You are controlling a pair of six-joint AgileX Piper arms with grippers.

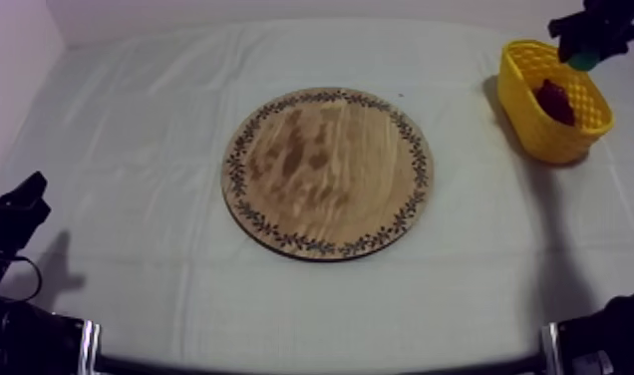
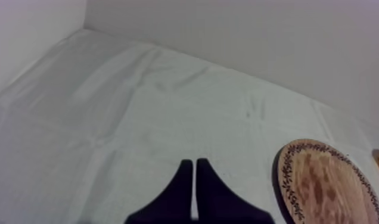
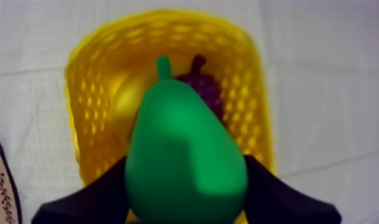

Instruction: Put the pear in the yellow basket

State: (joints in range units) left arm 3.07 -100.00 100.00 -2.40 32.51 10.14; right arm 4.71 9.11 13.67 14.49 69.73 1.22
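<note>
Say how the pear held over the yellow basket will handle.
Probably stiff: the pear shows no dent in the grip of the right pincer. Its smooth skin may slip. Rounded, it would likely roll against the grapes in the yellow basket.

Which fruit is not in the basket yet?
The green pear: the right gripper holds it above the yellow basket, while the purple grapes lie inside.
</note>
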